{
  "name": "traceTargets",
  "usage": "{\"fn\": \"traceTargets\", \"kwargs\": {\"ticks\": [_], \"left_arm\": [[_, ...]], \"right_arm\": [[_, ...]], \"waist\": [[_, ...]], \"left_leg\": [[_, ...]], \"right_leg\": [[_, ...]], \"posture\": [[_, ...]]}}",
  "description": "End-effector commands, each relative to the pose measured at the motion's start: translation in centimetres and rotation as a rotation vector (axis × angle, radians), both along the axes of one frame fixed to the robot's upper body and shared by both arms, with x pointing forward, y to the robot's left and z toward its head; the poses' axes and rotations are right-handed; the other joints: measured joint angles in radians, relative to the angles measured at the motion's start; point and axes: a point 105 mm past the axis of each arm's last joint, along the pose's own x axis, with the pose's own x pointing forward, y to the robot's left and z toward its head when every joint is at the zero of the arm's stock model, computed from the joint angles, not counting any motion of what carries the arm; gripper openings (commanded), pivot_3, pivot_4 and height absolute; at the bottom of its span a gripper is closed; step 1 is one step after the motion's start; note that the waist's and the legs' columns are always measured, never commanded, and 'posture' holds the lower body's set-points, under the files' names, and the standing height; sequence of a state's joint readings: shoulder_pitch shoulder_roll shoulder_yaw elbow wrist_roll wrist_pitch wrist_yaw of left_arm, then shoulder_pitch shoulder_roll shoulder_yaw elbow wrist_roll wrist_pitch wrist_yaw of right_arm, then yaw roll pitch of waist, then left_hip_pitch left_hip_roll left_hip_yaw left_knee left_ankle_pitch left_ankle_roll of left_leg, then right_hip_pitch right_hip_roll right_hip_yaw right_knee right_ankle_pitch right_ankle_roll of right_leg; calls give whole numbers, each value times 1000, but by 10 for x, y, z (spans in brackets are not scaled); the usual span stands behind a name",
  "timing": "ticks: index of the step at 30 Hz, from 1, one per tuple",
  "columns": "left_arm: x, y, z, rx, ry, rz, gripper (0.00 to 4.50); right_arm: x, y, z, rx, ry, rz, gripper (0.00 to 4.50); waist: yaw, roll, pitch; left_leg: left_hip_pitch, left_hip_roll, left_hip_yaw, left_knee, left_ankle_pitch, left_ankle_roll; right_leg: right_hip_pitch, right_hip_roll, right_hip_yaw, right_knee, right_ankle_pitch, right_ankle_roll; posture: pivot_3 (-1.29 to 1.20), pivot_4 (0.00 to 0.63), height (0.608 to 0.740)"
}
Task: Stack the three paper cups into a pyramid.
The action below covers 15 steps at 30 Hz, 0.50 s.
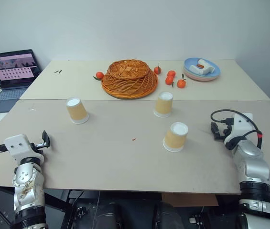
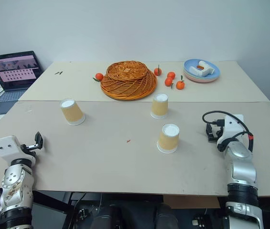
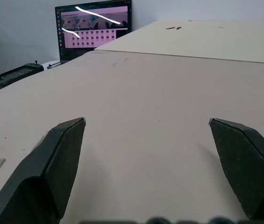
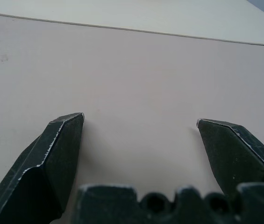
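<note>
Three tan ribbed paper cups stand upside down and apart on the table: one at the left (image 1: pixel 77 110), one near the middle toward the back (image 1: pixel 164 104), and one nearer the front (image 1: pixel 176 137). No cup sits on another. My left gripper (image 1: pixel 45 140) hovers near the table's front left corner, open and empty, well short of the left cup. Its two black fingers (image 3: pixel 57 163) stand wide apart over bare tabletop. My right gripper (image 1: pixel 215 131) is at the right side, open and empty, a little to the right of the nearest cup, with its fingers (image 4: pixel 57 149) spread.
An upturned orange woven basket (image 1: pixel 129 78) sits at the back centre with several small oranges (image 1: pixel 174 78) around it. A blue plate stack (image 1: pixel 201 68) is at the back right. An open laptop (image 1: pixel 10 74) stands beyond the table's left edge, with a black controller (image 3: pixel 12 74) beside it.
</note>
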<state>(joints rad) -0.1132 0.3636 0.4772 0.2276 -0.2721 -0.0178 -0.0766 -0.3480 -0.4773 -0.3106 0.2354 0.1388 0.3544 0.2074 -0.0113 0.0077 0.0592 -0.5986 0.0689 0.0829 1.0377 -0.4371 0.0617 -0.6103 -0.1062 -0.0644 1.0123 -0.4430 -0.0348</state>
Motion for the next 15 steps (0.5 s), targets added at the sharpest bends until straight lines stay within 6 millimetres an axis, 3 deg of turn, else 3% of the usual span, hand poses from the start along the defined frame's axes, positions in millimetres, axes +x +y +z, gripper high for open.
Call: {"fn": "traceTargets", "kwargs": {"ticks": [1, 6, 10, 15], "left_arm": [[3, -9, -4, -15, 13, -41, 4500], [6, -54, 26, -61, -91, -329, 4500], [-8, -97, 46, -23, -75, -622, 4500], [-32, -147, 68, 103, 1, -987, 4500]], "right_arm": [[4, 11, -4, 5, 9, 29, 4441], [9, 14, -4, -2, 10, 43, 4441], [10, 12, -4, -8, 15, 47, 4441], [8, -2, 11, -58, 32, 131, 4441]], "waist": [[0, 0, 0], [-8, -3, 2], [-27, -5, 3], [-25, -3, 5]], "left_leg": [[0, 0, 0, 0, 0, 0], [0, 0, 0, 0, 0, 0], [-1, 1, 0, 0, 0, 0], [2, 2, 0, 0, 0, 0]], "right_leg": [[0, 0, 0, 0, 0, 0], [0, 0, 0, 0, 0, 0], [-1, 1, 0, -1, 0, 0], [-2, 2, 0, 0, -1, -2]], "posture": [[0, 150, 638], [0, 150, 638], [0, 150, 638], [0, 150, 638]]}}
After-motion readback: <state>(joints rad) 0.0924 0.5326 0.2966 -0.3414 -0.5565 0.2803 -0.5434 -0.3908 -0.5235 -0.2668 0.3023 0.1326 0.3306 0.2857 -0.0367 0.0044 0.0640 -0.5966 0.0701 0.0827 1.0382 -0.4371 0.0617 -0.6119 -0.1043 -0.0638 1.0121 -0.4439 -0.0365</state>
